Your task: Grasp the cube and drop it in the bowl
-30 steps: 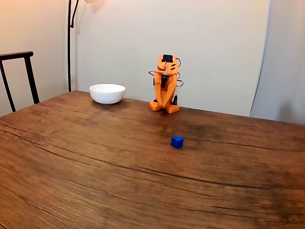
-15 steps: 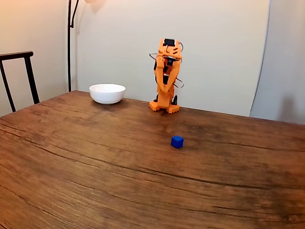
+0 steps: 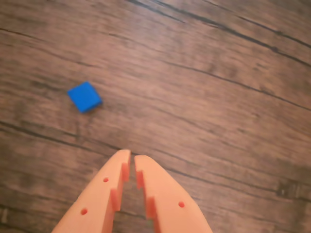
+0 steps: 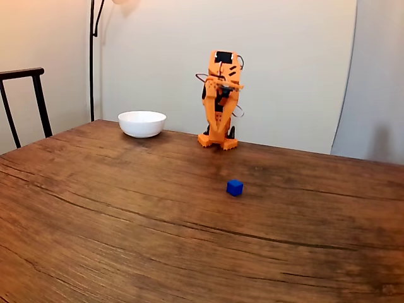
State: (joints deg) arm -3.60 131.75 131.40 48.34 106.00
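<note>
Your gripper has its jaws nearly together and holds nothing. The cube sits alone on the table, up and left of the fingertips in the wrist view, well apart from the bowl. Spread the jaws first, swing toward the cube, then lower squarely over it

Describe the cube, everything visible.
The cube is small, solid bright blue, plain-faced, with no markings. It sits flat on the bare wooden table, nothing else touching it, in front of the orange arm's base. In the wrist view it lies up-left of the nearly closed jaws, rotated to the grain.
</note>
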